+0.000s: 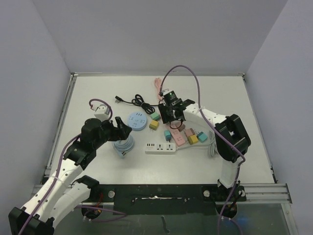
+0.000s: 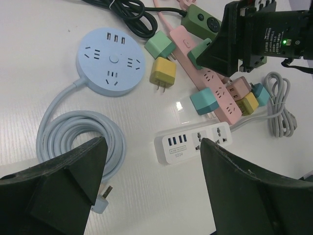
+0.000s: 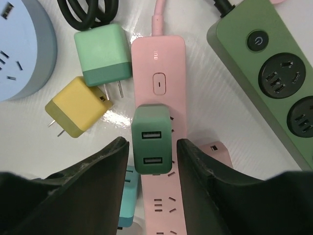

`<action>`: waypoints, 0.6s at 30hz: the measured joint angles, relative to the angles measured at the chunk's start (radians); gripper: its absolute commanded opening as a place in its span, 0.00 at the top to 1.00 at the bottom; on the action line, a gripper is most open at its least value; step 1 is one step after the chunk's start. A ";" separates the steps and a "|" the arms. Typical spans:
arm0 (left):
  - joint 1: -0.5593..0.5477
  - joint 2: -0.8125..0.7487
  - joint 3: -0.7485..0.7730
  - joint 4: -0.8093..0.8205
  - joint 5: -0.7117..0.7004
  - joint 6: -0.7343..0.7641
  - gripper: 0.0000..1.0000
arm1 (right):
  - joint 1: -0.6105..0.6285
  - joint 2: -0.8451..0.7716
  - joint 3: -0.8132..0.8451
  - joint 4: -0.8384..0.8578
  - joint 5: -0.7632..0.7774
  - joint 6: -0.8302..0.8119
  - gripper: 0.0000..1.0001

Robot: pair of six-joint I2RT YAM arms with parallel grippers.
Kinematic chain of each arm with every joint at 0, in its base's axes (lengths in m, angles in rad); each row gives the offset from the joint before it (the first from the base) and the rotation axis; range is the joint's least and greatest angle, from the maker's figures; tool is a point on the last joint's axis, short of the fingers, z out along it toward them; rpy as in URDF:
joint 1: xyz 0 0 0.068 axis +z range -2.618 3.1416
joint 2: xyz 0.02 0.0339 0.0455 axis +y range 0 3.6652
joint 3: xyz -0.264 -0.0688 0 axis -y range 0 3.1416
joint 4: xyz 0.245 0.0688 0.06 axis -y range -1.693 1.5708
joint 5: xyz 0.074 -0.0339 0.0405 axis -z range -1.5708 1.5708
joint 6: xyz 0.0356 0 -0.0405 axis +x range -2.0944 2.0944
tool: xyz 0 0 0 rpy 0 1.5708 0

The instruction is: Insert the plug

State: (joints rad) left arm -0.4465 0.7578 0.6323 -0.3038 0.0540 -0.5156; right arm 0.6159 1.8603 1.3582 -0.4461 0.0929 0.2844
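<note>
A dark green USB plug (image 3: 152,139) stands upright in the pink power strip (image 3: 159,78), just below the strip's switch. My right gripper (image 3: 151,143) straddles this plug, and a thin gap shows on each side between its fingers and the plug. From above, the right gripper (image 1: 170,115) hides the plug. My left gripper (image 2: 154,142) hangs open over the table between a coiled pale blue cable (image 2: 78,137) and a white power strip (image 2: 195,142), with nothing between its fingers.
Beside the pink strip lie a yellow adapter (image 3: 78,110) and a light green adapter (image 3: 101,54), prongs showing. A dark green strip (image 3: 274,73) runs to the right. A round blue socket hub (image 2: 110,61) and a black cable (image 1: 134,102) lie further left.
</note>
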 measured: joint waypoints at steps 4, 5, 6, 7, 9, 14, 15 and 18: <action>0.003 0.000 0.000 0.000 0.002 0.000 0.24 | -0.001 0.032 0.010 -0.025 -0.002 -0.005 0.72; 0.003 0.000 0.000 0.000 0.003 0.000 0.24 | -0.002 0.042 0.015 -0.027 -0.002 -0.007 0.75; 0.003 0.001 0.000 0.000 0.003 0.000 0.24 | -0.002 0.047 0.022 -0.031 -0.004 -0.011 0.79; 0.003 0.001 0.000 0.000 0.003 0.000 0.24 | -0.002 0.048 0.027 -0.037 -0.006 -0.013 0.83; 0.003 0.001 0.000 0.000 0.003 0.000 0.24 | -0.002 0.051 0.028 -0.037 -0.007 -0.018 0.91; 0.003 0.003 0.000 0.000 0.003 0.000 0.24 | -0.013 0.061 0.028 -0.035 -0.026 -0.019 1.00; 0.003 0.003 0.000 0.000 0.003 0.000 0.24 | -0.015 0.066 0.032 -0.040 -0.034 -0.018 1.00; 0.003 0.003 0.000 0.000 0.003 0.000 0.24 | -0.020 0.088 0.053 -0.064 -0.045 -0.018 1.00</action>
State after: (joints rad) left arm -0.4431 0.7609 0.6323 -0.3042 0.0574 -0.5152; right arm 0.5961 1.9480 1.4109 -0.5106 0.0483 0.2668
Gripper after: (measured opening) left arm 0.763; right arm 0.318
